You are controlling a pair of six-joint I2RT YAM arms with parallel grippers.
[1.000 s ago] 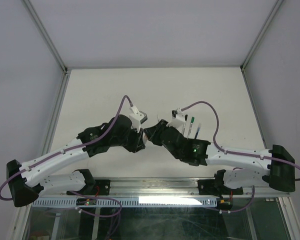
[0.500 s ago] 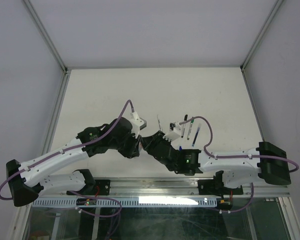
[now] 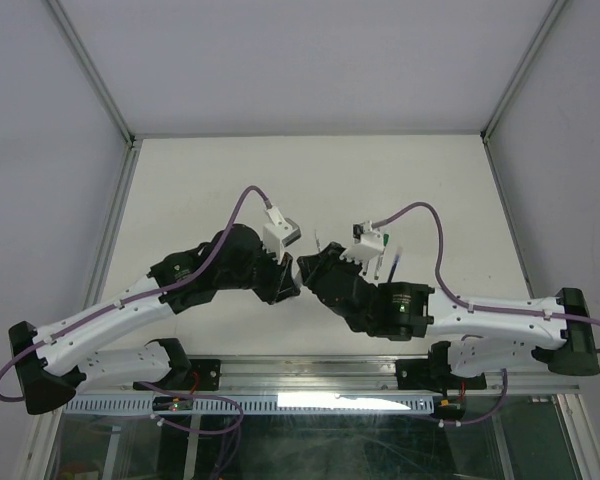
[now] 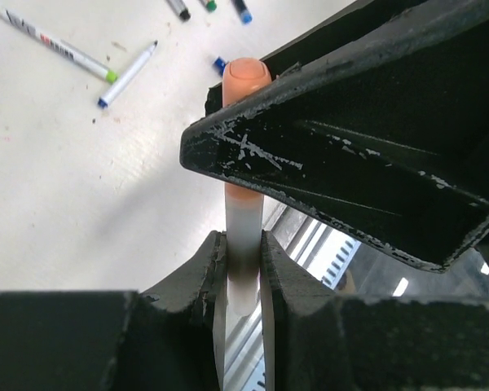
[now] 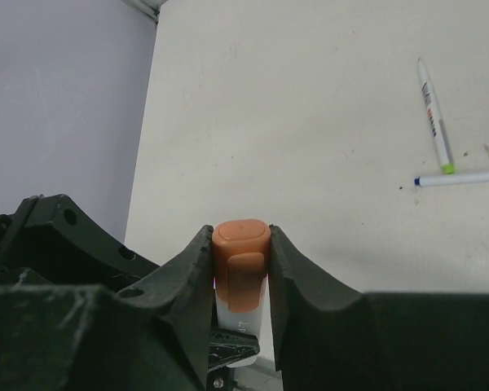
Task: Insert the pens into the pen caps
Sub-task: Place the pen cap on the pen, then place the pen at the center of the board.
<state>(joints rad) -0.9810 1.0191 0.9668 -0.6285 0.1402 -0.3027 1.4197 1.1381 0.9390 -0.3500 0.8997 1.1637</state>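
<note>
So, both arms meet in the air over the near half of the table (image 3: 230, 170), about midway between its left and right edges. The left gripper (image 4: 241, 240) is clamped tight on the barrel of a white pen (image 4: 244, 216), with its fingers (image 4: 208, 269) squeezing it from both sides. The right gripper (image 5: 240, 236) is pinched around the orange cap (image 5: 240, 277), and that cap sits on the end of the same pen. From the left wrist view, orange runs straight into white barrel with no gap. How far it's pushed home I can't tell.

The whole thing is held up off the surface, not resting on anything.

Several other pens lie flat on the table, a bit right of its middle, among them a green-tipped pen (image 5: 434, 114) and a blue-tipped pen (image 5: 460, 177). Their coloured tips nearly meet, and both lie well apart from the grippers.
</note>
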